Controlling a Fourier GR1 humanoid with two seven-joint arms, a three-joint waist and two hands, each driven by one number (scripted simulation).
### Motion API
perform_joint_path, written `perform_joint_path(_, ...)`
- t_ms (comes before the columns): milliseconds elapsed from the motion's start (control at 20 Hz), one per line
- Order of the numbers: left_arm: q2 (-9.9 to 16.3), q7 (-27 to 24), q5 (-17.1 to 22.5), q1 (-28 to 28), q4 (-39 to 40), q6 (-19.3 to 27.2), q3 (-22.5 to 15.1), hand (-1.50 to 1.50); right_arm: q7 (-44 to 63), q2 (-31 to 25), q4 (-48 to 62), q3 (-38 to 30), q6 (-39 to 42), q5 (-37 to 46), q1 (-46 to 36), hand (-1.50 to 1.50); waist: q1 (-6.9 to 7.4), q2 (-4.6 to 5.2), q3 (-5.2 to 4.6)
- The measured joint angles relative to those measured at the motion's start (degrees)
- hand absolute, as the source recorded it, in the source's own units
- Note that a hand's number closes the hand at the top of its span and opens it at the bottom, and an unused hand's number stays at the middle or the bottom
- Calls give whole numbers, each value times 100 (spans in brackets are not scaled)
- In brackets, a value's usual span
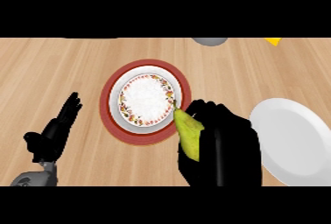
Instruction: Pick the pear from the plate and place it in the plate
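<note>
Pear [188, 133]: yellow-green, stem end pointing away from the robot, lying against the left side of the right hand [223, 140], whose fingers curl round it; its tip overlaps the near right rim of the patterned plate [147, 99].
Patterned plate: red-rimmed, white centre, up and to the left of the right hand.
White plate [291, 142]: plain, just right of the right hand.
Left hand [55, 131]: fingers straight and apart, resting well left of the pear.
Tabletop [71, 61]: light wood.
</note>
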Motion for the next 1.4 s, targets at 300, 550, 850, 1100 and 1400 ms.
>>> perform_joint_path(300,-16,-24,-20,-39,47,-51,21,0,88,32,1592,-144,-788,-840,-1056,150,47,9,2)
perform_joint_path(550,-56,31,-51,-165,126,-59,12,0,79,34,2951,-80,-1590,-1406,-1864,150,101,21,1)
perform_joint_path(850,-61,25,-52,-294,201,-118,18,0,2,28,4059,-219,-2698,-1852,-2387,-150,181,43,2)
perform_joint_path(1100,-156,-18,-163,-325,227,-56,-81,0,19,20,4876,-328,-3452,-2141,-2603,-150,249,56,2)
perform_joint_path(1400,-121,9,-145,-362,195,-87,-38,0,-75,17,5457,-477,-4275,-2645,-2790,-150,272,52,4)
